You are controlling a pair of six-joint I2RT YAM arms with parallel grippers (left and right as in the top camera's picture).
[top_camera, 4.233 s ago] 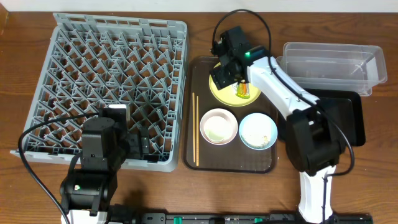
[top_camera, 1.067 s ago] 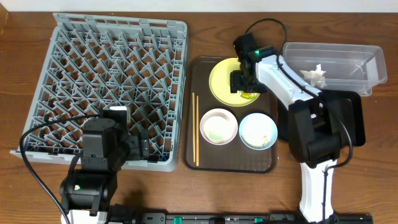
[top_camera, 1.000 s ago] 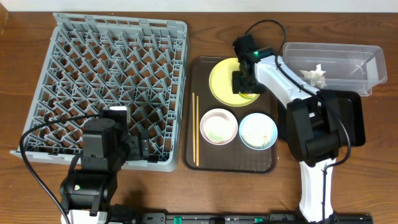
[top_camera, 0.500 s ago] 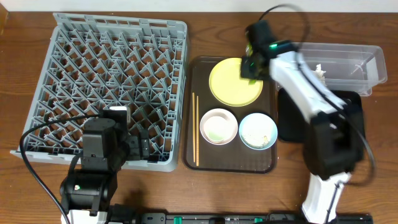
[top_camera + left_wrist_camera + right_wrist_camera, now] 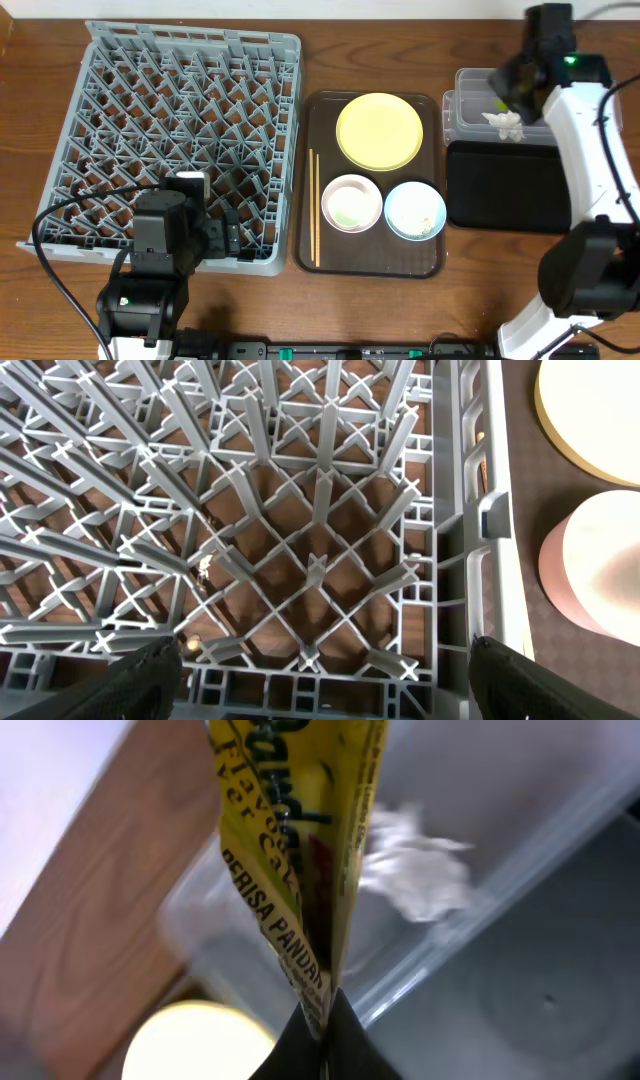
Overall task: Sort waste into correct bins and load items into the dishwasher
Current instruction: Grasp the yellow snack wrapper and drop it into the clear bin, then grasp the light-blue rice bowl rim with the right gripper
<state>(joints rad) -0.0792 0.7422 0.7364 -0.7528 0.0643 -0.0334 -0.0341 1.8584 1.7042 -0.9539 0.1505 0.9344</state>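
Over the far right end of the table, the right arm is reaching out almost straight, its wrist hanging above the clear tub (image 5: 585, 100). The right gripper (image 5: 322, 1040) is pinching the yellow-green snack wrapper (image 5: 300, 850) by its lower edge, jaws pressed tight on the foil. The wrapper is standing up from the fingertips as a flat, creased strip, showing printed lettering, and it is hanging in the air over the tub. The crumpled white paper (image 5: 505, 122) is lying inside the tub, which is sitting just beside the black tray (image 5: 505, 190). At the near left, the left arm is sitting folded low over the corner of the dish rack (image 5: 180, 130), and the left gripper (image 5: 320, 665) is holding its fingers spread wide with nothing between them.
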